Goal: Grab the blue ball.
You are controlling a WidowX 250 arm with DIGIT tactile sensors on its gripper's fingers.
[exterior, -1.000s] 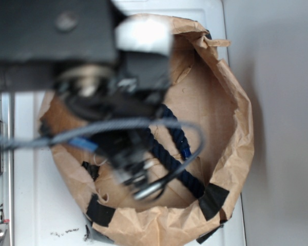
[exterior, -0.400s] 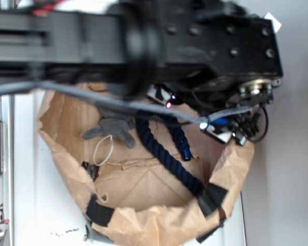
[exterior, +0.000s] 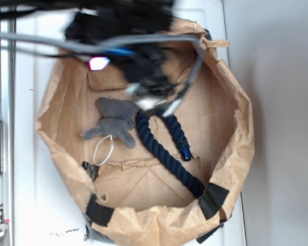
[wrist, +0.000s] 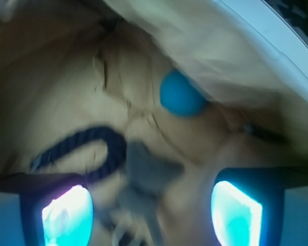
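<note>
Your arm has swung back over the crumpled brown paper bag (exterior: 236, 154), open pincer (wrist: 153, 205) (nothing held) facing the small teal-blue round ball (wrist: 180, 94).

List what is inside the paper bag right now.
Inside the paper bag: a grey plush toy, a navy rope and the blue ball against the wall. The blurred arm covers the ball in the exterior view.
</note>
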